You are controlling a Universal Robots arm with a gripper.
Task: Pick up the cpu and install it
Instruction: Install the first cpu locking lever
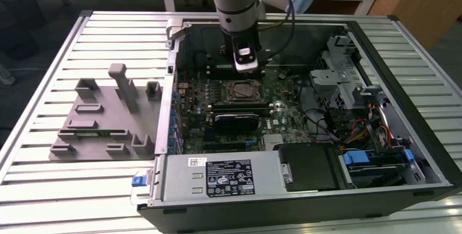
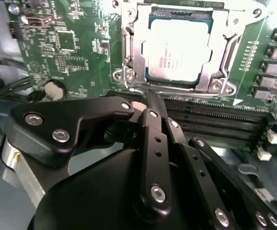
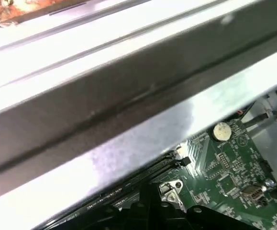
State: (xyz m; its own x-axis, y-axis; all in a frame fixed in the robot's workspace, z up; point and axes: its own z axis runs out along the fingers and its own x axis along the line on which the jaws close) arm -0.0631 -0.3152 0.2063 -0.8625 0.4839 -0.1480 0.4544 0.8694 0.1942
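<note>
1 arm works over an open PC case (image 1: pixel 404 153) lying on a slatted metal table (image 1: pixel 43 191). Items in the exterior view, from its left to its right:

- Grey holder tray (image 1: pixel 108 118) sits on the table, just beside the case's side wall.
- Motherboard (image 1: pixel 289 118) lies flat inside the case. The cpu (image 1: pixel 241 91) is seated in its socket near the board's centre, metal retention frame around it. Black heatsink block (image 1: pixel 235 120) sits just beside the socket, nearer the camera.
- Gripper (image 1: pixel 245 67) hangs directly above the far edge of the socket, apart from the cpu.
- Drive cage (image 1: pixel 339 80) and wiring fill the case's right side.

In the second wrist view, the cpu (image 2: pixel 179 45) lies flat in the socket frame, silver plate up. Gripper (image 2: pixel 150 98) fingers are pinched together, holding nothing, tips over the RAM slots (image 2: pixel 215 117) next to the socket.
</note>
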